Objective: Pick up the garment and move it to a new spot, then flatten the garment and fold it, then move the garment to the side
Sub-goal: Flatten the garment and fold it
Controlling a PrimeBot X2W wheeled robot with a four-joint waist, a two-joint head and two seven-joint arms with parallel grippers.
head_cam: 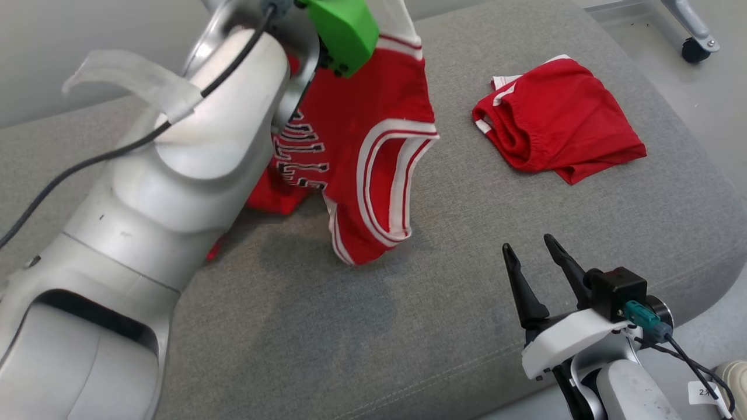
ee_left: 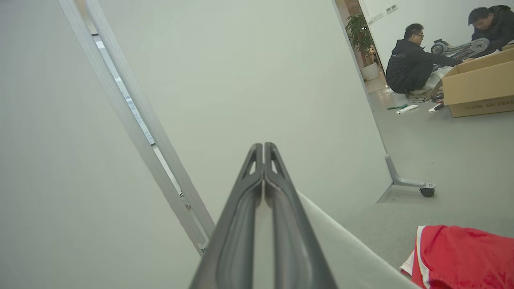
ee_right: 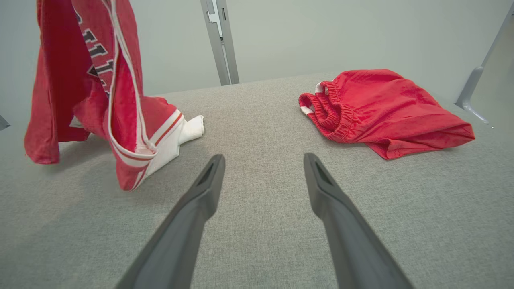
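Red jersey, black lettering partly hidden, hanging from left gripper

The jersey is red with white-striped trim and black lettering. The shorts beside it are red, white-edged, on a grey woven surface.

A grey woven cushion is spreading out before me, its stitched seam running along the near edge. A pair of red shorts is lying crumpled on its far right part, elastic waistband facing left. Well apart to the left, a red jersey is resting its lower end on the fabric, its upper part hanging above.
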